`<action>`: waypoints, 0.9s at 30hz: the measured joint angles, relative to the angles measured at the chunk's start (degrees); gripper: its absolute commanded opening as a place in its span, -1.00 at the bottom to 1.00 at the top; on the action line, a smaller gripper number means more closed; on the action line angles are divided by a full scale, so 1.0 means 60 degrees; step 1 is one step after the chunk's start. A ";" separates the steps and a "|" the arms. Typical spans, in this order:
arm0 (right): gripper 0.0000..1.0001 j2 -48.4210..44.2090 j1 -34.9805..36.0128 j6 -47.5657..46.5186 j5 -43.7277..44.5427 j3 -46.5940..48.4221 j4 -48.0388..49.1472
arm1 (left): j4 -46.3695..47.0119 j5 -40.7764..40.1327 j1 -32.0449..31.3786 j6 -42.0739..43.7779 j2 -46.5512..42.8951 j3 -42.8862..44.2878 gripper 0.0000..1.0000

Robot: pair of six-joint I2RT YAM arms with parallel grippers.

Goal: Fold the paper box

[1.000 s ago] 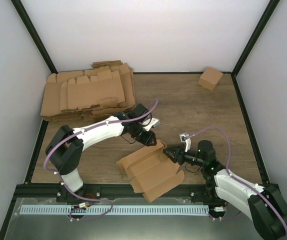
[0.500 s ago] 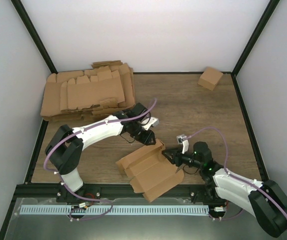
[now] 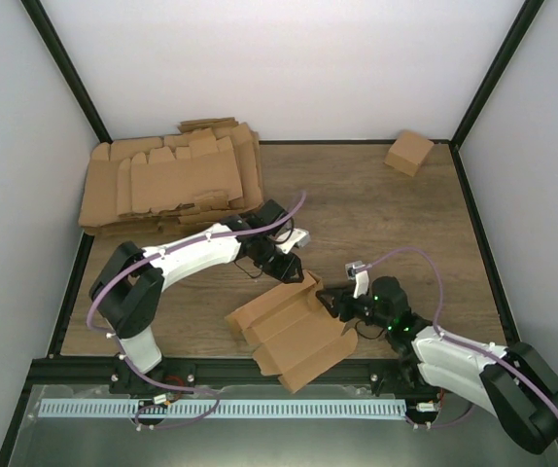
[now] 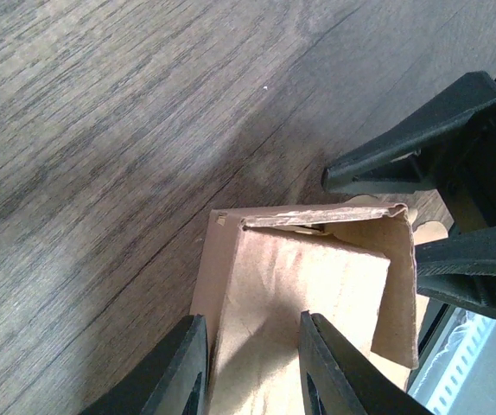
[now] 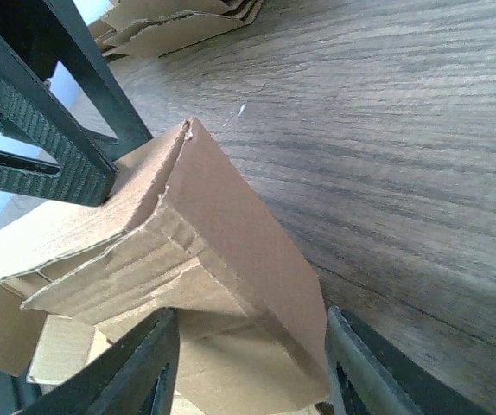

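The paper box [image 3: 294, 336] is a brown, half-raised carton lying near the front middle of the table. My left gripper [image 3: 289, 269] comes down on its far end. In the left wrist view its jaws [image 4: 253, 317] stand apart over a lit panel of the box [image 4: 308, 285], with no edge pinched. My right gripper [image 3: 330, 304] meets the box's right end from the right. In the right wrist view its jaws [image 5: 250, 313] are wide apart, astride a folded corner flap of the box [image 5: 231, 225]. The left gripper's fingers [image 5: 41, 130] show at the upper left of that view.
A thick pile of cardboard blanks [image 3: 172, 180] fills the far left corner. A small cube-like carton [image 3: 408, 153] sits at the far right by the wall. The box's near flap hangs over the front rail [image 3: 221, 407]. Black frame posts line both sides.
My right arm has come down a little, its gripper turning slightly at the box's right end. The left arm and the box have hardly shifted.
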 measured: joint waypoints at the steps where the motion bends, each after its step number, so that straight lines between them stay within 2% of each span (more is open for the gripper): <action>1: 0.07 0.0029 0.0029 0.0029 0.0076 0.0000 0.0018 | -0.0004 0.0000 -0.0004 0.0004 0.0007 0.0004 -0.36; 9: 0.12 0.0776 0.0827 -0.0189 0.0827 0.0106 0.0226 | -0.0051 0.0062 0.0000 0.0004 0.0018 0.0036 -0.28; 23: 0.11 0.2062 0.1399 -0.1333 0.1264 0.0630 0.0925 | 0.0076 0.0674 0.0313 0.0007 0.0018 0.0036 -0.26; 27: 0.06 0.2353 0.1796 -0.1563 0.1636 0.0634 0.1446 | 0.0149 0.0823 0.0393 0.0004 0.0018 0.0033 -0.26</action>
